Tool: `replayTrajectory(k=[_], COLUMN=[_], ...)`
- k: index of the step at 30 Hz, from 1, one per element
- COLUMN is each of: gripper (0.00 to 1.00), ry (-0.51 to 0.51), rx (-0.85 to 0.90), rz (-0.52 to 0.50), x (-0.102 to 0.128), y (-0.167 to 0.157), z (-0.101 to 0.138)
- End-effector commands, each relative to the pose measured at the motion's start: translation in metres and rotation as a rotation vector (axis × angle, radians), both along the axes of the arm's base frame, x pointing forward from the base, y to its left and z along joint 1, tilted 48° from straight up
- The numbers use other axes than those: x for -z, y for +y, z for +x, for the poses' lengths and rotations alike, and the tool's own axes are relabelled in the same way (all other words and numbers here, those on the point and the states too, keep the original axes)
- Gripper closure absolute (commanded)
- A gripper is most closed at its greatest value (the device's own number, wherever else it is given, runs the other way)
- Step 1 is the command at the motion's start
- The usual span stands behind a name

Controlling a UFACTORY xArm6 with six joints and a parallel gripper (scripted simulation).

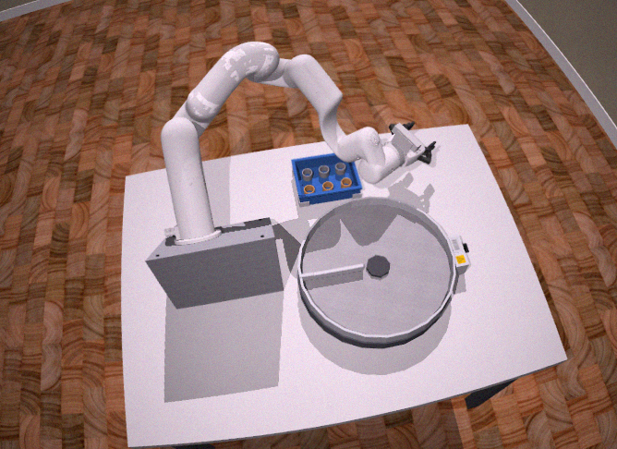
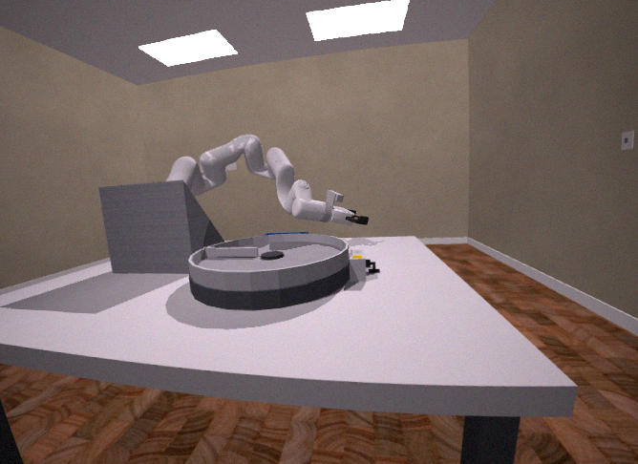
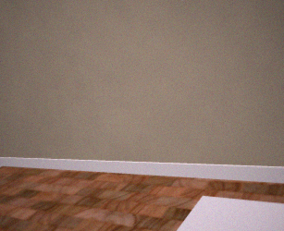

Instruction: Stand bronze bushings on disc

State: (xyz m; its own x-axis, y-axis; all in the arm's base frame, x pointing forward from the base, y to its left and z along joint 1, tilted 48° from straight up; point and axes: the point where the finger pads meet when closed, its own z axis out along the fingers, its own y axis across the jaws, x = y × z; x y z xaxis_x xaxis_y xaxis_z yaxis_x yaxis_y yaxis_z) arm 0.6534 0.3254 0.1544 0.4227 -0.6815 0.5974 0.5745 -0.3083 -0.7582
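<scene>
A blue crate [image 1: 326,178] stands on the white table behind the turntable. It holds three steel bushings [image 1: 322,171] in its far row and three bronze bushings [image 1: 327,185] in its near row, all upright. The turntable's grey disc [image 1: 379,272] has a dark hub [image 1: 378,266] at its centre and a raised rim; nothing lies on it. My gripper [image 1: 421,140] is open and empty. It hangs in the air to the right of the crate, pointing sideways away from it; it also shows in the exterior view [image 2: 358,219]. The wrist view shows only wall, floor and a table corner.
A grey box [image 1: 216,261] carries the arm's base at the left of the turntable. A white bar [image 1: 332,274] lies on the disc from the rim toward the hub. A small control unit [image 1: 461,254] sits on the turntable's right side.
</scene>
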Motion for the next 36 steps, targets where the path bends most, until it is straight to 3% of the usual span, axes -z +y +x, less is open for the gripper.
replayTrajectory(k=[1,22,32,34,36], gripper=[0.00,0.00,0.00,0.00,0.00], ry=[-0.003,0.004,0.119,0.119,0.173], rx=[0.002,-0.009,-0.158,-0.158,-0.213], rz=[0.001,-0.007,-0.121,-0.121,-0.167], x=[-0.002,0.001,0.045,0.045,0.064], y=[-0.001,-0.004,-0.054,-0.054,-0.077], z=[0.001,0.000,-0.017,-0.017,-0.028])
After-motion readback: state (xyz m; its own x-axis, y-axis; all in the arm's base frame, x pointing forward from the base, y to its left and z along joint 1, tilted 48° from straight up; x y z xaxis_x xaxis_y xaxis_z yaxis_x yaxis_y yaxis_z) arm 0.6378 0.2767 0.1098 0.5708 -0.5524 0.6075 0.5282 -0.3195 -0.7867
